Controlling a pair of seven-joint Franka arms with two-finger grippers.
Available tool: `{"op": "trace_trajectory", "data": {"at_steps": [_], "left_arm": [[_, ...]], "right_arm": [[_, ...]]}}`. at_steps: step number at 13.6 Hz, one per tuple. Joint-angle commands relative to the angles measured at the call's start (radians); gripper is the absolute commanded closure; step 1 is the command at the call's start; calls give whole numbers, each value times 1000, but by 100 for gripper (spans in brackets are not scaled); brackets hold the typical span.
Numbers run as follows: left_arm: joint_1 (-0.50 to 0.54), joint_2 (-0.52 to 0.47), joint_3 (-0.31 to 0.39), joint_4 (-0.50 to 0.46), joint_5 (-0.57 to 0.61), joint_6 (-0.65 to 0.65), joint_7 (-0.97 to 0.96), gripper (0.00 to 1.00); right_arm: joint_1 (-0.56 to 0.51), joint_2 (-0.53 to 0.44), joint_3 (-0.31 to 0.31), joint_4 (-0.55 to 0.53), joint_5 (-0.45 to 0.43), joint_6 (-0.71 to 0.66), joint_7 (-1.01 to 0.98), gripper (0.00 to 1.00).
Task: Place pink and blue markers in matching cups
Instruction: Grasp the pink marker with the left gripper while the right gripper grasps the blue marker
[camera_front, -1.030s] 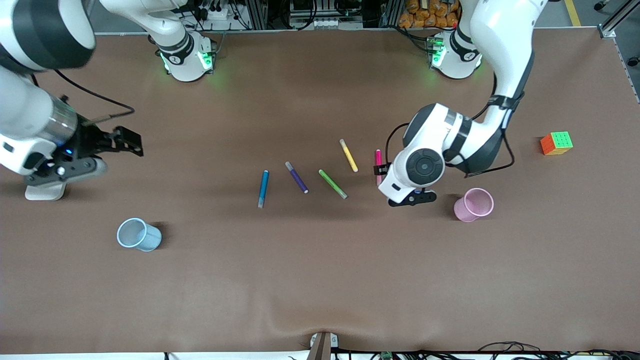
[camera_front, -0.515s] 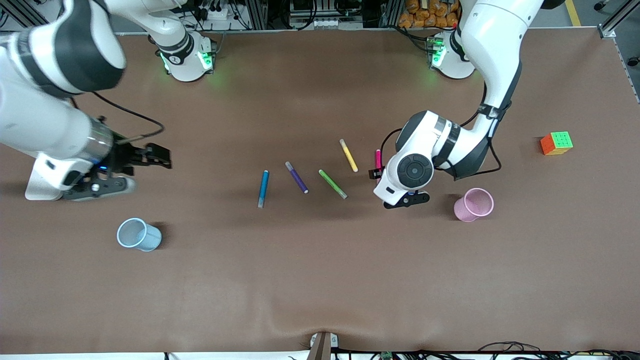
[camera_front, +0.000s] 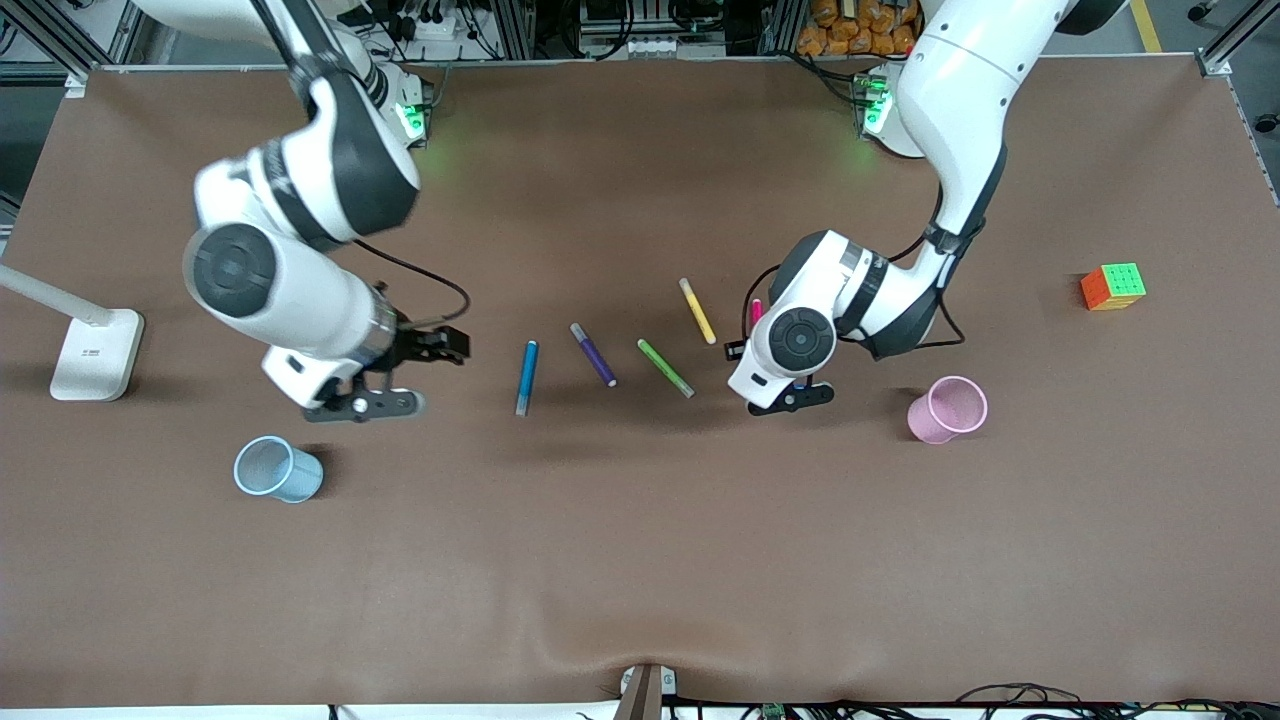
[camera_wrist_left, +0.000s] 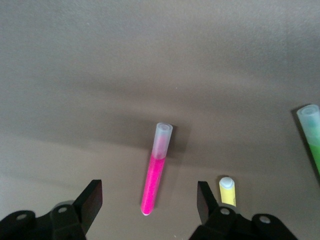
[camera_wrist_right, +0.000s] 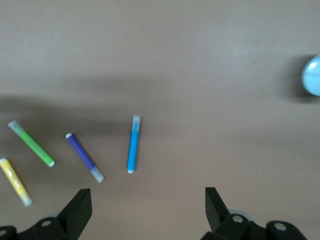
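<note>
Both grippers hang spread over the row of markers

Left gripper (camera_wrist_left: 148, 200), jaws apart, straddles the pink marker (camera_wrist_left: 155, 175) lying near the pink cup (camera_front: 948, 409); right gripper (camera_wrist_right: 148, 209), jaws apart, is over the table between blue marker (camera_front: 526, 377) and blue cup (camera_front: 277, 469).

pink marker (camera_wrist_left: 156, 178): glossy plastic | table (camera_front: 640, 560): matt brown | cups: mesh

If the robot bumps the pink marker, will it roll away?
Probably, a little. The pink marker is a slim round tube lying flat on the table, so a sideways nudge could roll it. It looks stiff, so it shouldn't bend. The open left gripper hangs over it, one finger on each side.
</note>
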Motion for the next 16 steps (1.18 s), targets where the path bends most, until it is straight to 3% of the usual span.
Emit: {"op": "trace_trajectory", "data": {"at_steps": [1, 4, 7, 12, 16], "left_arm": [[2, -2, 1, -35, -10, 32, -15, 15], [10, 4, 1, -64, -10, 87, -15, 22], [13, 14, 1, -77, -10, 107, -15, 25], [14, 28, 1, -87, -10, 146, -14, 35], [14, 36, 1, -89, -10, 153, -14, 51]], "right_arm": [[26, -14, -10, -139, 1, 146, 16, 0], [66, 12, -10, -251, 2, 313, 18, 0], [101, 78, -10, -282, 2, 436, 18, 0], [109, 170, -12, -278, 1, 526, 16, 0], [110, 216, -12, -256, 1, 545, 19, 0]]}}
